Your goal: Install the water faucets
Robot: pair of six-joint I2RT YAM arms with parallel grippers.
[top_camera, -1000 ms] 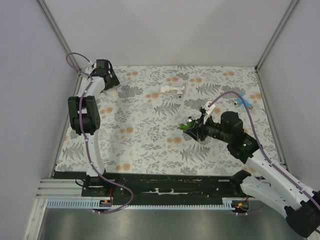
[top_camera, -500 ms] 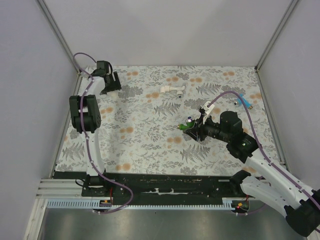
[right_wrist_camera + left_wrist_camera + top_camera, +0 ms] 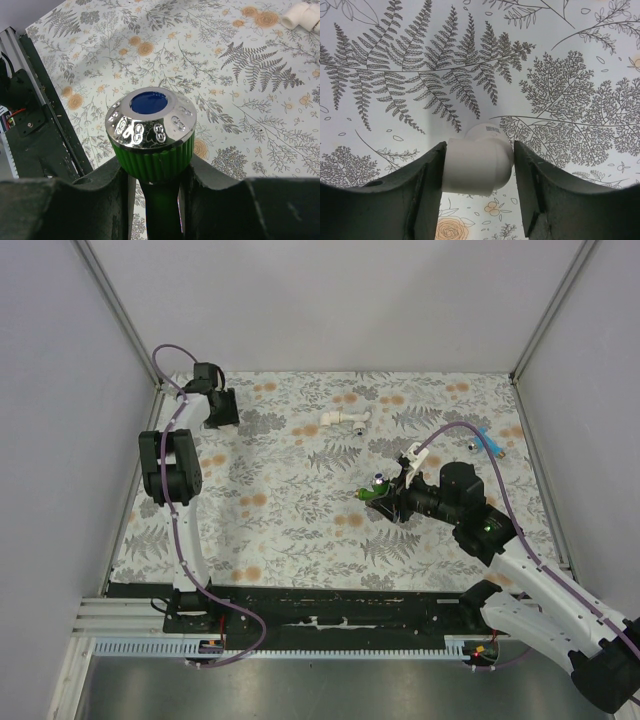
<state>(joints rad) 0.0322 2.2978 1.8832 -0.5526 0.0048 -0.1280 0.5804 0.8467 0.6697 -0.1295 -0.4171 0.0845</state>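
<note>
Right gripper [image 3: 155,187] pinches the green faucet [image 3: 150,130] by its ribbed knob. The chrome cap with a blue centre faces the wrist camera, and the faucet is held well above the desk [image 3: 300,510]. This is nearer the arm bases than the white pipe piece [image 3: 340,420] and a bit to its right. The blue faucet [image 3: 487,443] lies on the desk well to the right of the pipe piece. Left gripper [image 3: 479,172] is well left of the pipe piece, near the far-left desk corner. Its fingers [image 3: 422,195] press both sides of a white elbow fitting [image 3: 475,160], which rests on the fern-print cover.
</note>
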